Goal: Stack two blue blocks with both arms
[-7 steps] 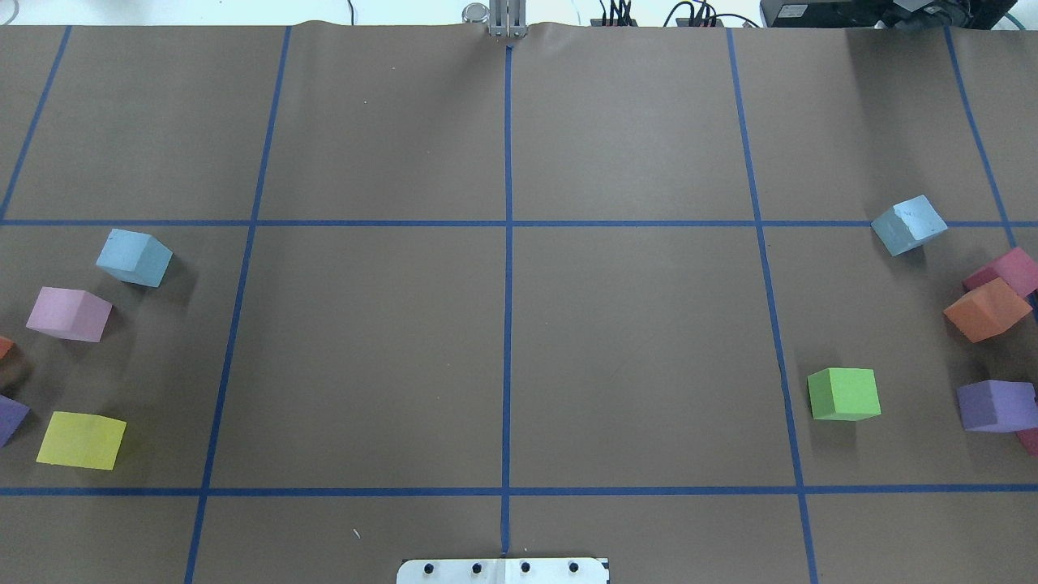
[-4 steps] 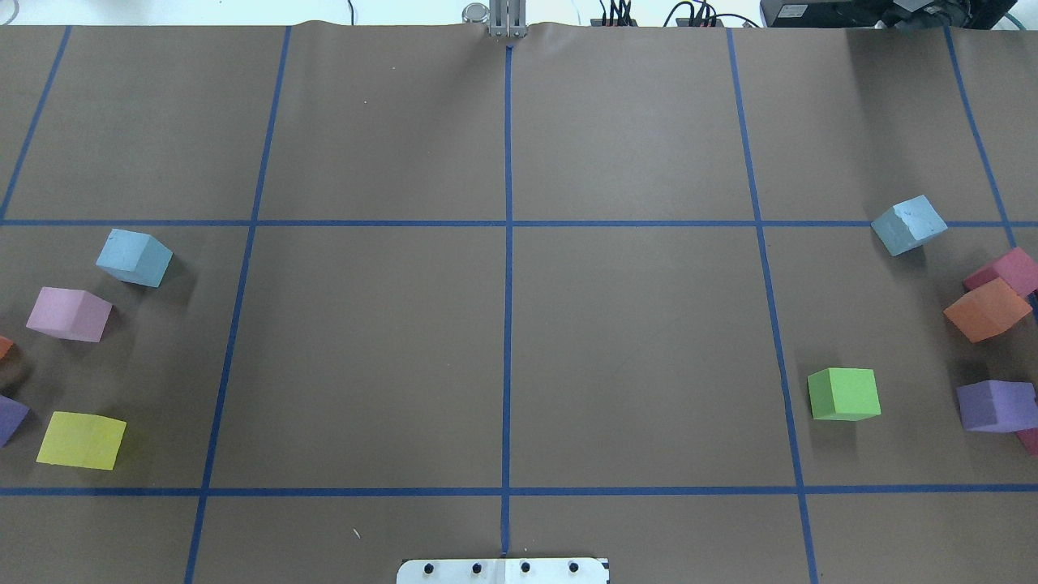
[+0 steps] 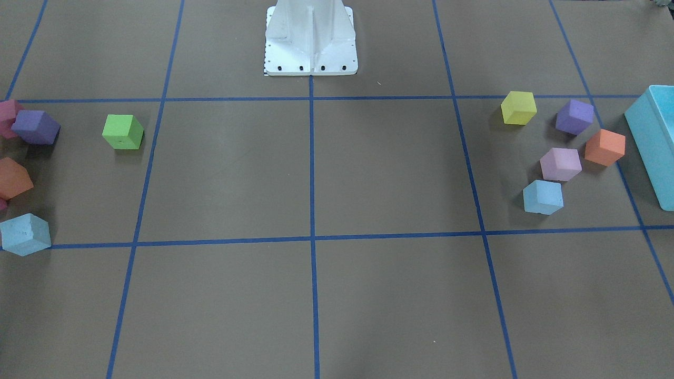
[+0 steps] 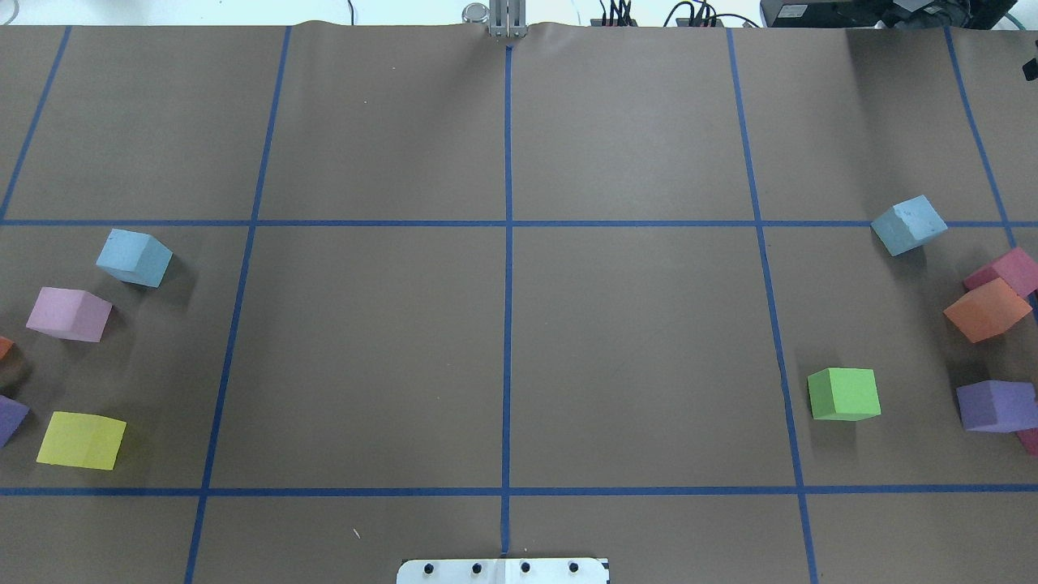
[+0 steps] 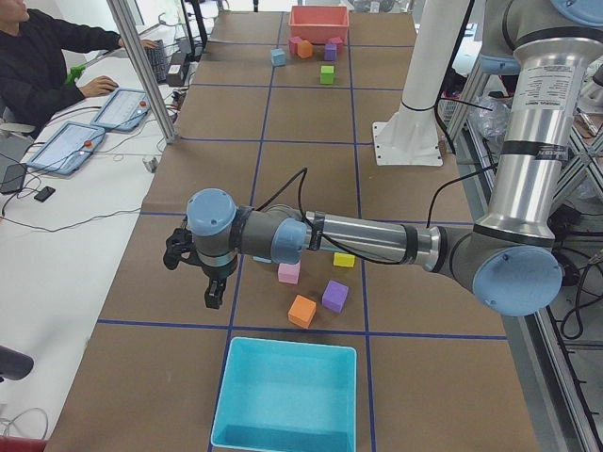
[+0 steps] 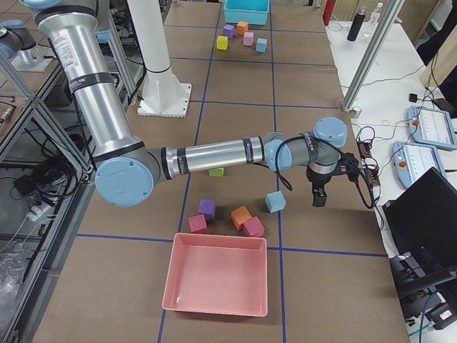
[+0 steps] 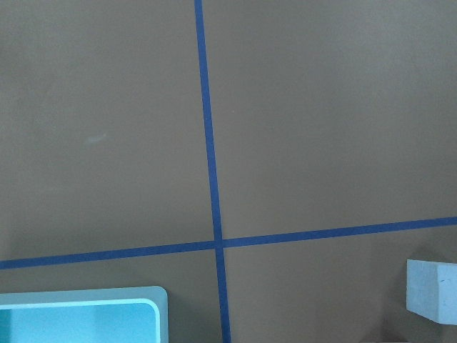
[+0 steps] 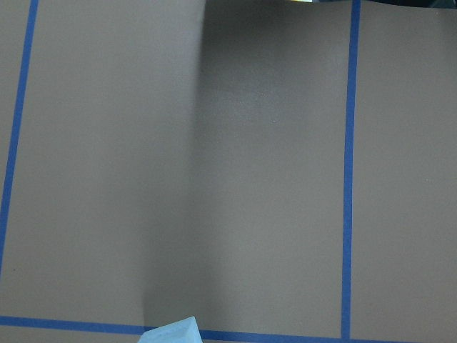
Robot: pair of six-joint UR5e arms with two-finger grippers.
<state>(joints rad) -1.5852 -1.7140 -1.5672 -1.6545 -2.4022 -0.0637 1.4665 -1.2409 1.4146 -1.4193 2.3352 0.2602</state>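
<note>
Right gripper (image 6: 319,199) near table (image 4: 632,122) edge; blue blocks (image 4: 134,257) (image 4: 908,225) well apart.

Sky-blue blocks (image 4: 135,257), brown table (image 4: 373,357), blue grid lines (image 4: 508,324), turquoise bin (image 3: 655,152)

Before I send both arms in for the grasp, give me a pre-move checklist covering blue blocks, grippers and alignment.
1. Room around left blue block: ok, it sits apart from the pink cube.
2. Room around right blue block: ok, it stands alone.
3. Whether left gripper is open: cannot tell.
4. Whether right gripper is open: cannot tell.
5. Grippers centred over blocks: not ok. Each wrist view shows its block only at an edge.
</note>
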